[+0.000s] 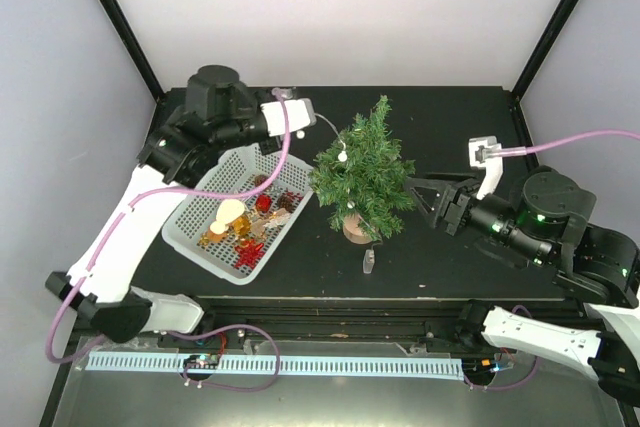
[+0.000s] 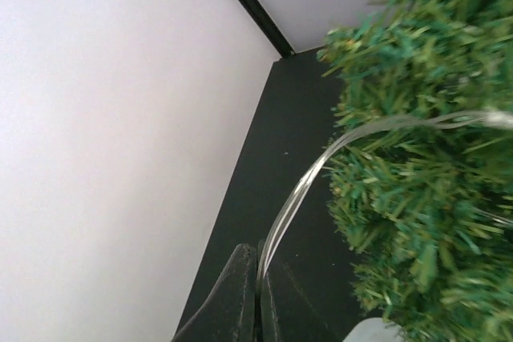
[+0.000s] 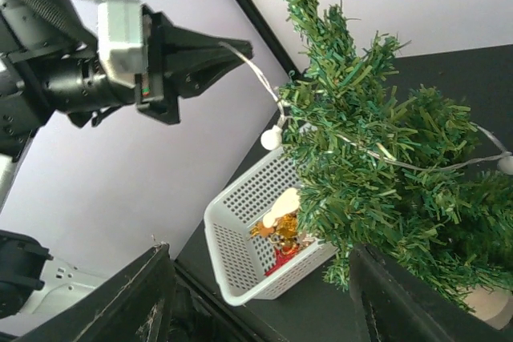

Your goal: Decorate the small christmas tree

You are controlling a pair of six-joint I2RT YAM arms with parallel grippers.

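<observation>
The black tabletop is carrying everything. The small christmas tree is standing upright on its round wooden base near the middle, between the two arms. A white perforated basket is sitting just left of it, holding gold and red ornaments. The left end effector is hovering behind the basket, up and left of the tree, its fingers pinching together on a clear beaded strand that is draping across the branches. The right end effector is pointing at the tree from the right, fingers spread apart and gripping nothing. A small clear piece is lying just in front of the base.
</observation>
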